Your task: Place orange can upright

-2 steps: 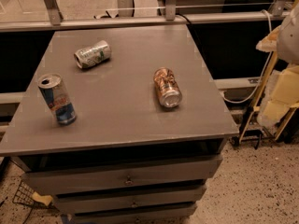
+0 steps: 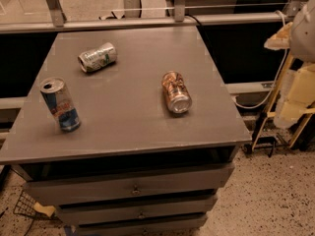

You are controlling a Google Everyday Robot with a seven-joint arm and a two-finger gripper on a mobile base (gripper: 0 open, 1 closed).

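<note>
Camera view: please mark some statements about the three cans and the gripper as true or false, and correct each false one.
1. The orange can lies on its side on the grey table. True.
2. The blue, silver and red can lies on its side. False: it stands upright near the table's front left.
3. The silver-green can stands upright. False: it lies on its side toward the back left.
4. The gripper is at the right edge of the view, beside the table, touching no can. True.
5. The orange can touches the silver-green can. False: they lie well apart.
</note>
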